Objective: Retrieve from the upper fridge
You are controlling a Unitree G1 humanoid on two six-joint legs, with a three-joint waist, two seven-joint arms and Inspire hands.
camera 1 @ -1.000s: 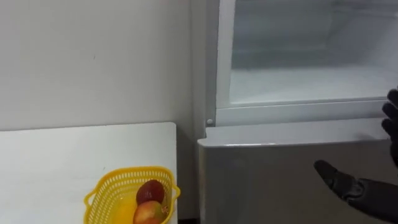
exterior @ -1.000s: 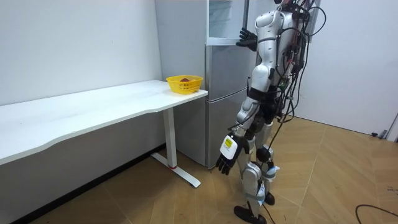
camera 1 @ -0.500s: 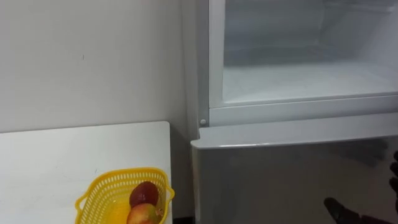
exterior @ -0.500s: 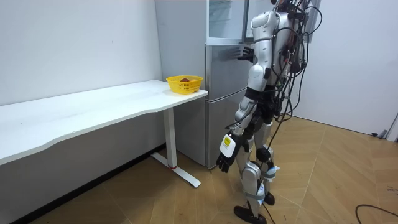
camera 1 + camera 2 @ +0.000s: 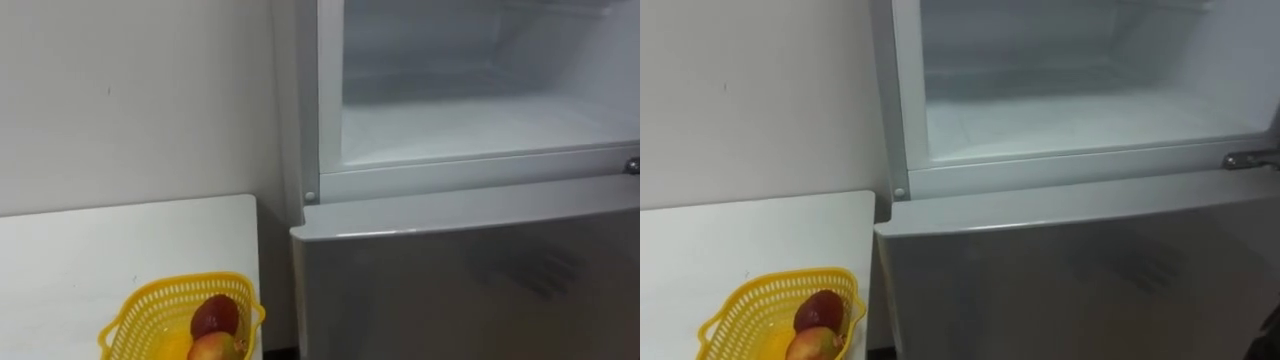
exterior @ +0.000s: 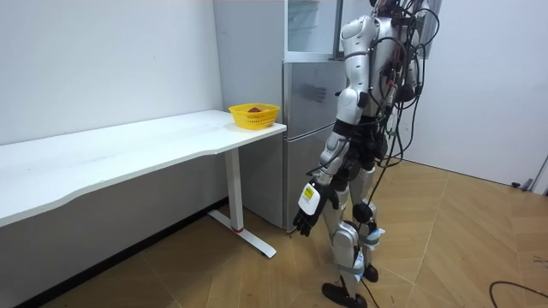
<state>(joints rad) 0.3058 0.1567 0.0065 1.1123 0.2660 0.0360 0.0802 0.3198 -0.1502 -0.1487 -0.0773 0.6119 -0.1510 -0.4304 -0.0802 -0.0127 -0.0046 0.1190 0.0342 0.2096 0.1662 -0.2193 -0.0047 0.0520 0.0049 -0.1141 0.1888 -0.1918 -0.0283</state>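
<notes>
The fridge's upper compartment (image 5: 480, 120) stands open, with a white inner floor and back wall and nothing to be seen on them. Below it the grey lower door (image 5: 470, 280) is closed. In the room view I stand upright right in front of the fridge (image 6: 304, 128), facing it. My left hand (image 6: 304, 218) hangs low by my leg with relaxed fingers and holds nothing.
A yellow basket (image 5: 140, 310) with a dark red fruit (image 5: 213, 316) and a paler fruit sits at the near right end of the white table (image 5: 100, 240), just left of the fridge. The wall runs behind the table. A metal hinge (image 5: 1250, 158) sticks out at the compartment's right.
My right hand, held up before the lower door a second ago, has dropped out of the eye view. The camera has turned a little, sliding the picture leftward.
</notes>
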